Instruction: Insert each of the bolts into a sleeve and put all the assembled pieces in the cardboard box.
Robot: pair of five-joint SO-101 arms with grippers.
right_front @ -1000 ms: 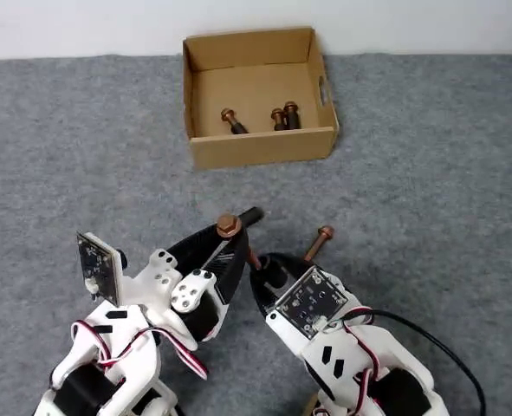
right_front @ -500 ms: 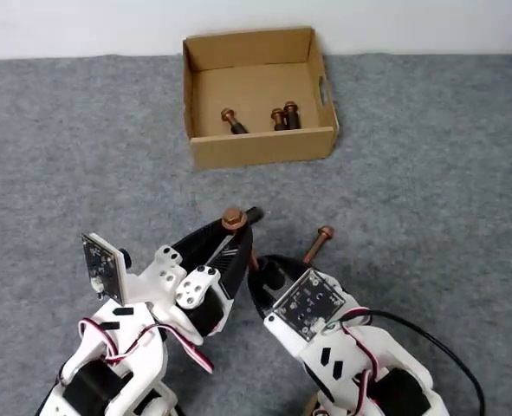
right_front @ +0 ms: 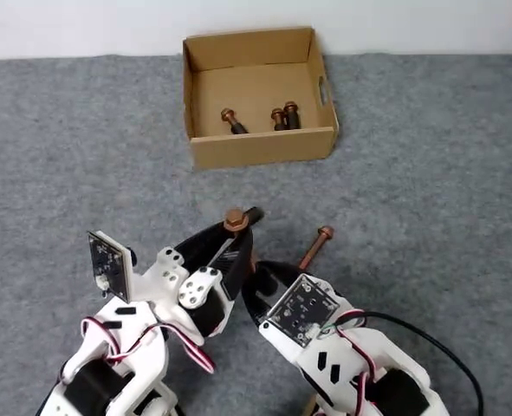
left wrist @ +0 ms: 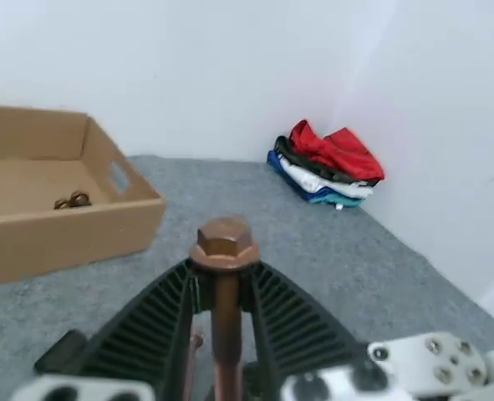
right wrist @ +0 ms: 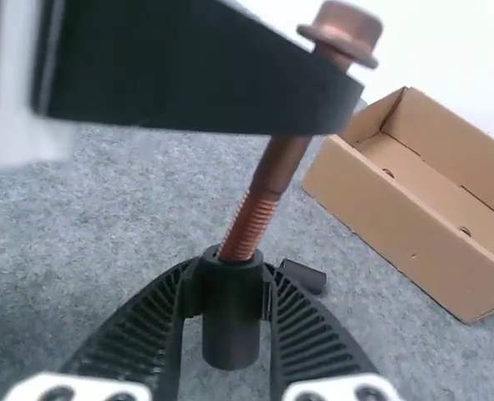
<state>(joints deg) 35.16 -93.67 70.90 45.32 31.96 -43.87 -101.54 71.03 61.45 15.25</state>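
Observation:
My left gripper is shut on a copper bolt, head up, shank pointing down. Just below it my right gripper is shut on a black sleeve, held upright. The bolt's threaded tip sits in the sleeve's mouth. In the high view both grippers meet at the table's middle front, the right gripper below the bolt head. A second bolt lies on the carpet to the right. A loose black sleeve lies just beyond the left gripper. The cardboard box at the back holds three assembled pieces.
Grey carpet covers the table, with open room on both sides of the box. A pile of folded clothes lies against the far wall. The loose sleeve lies between the grippers and the box.
The left gripper has carried the bolt slightly forward toward the box. The right arm has shifted a little left, closer under the bolt.

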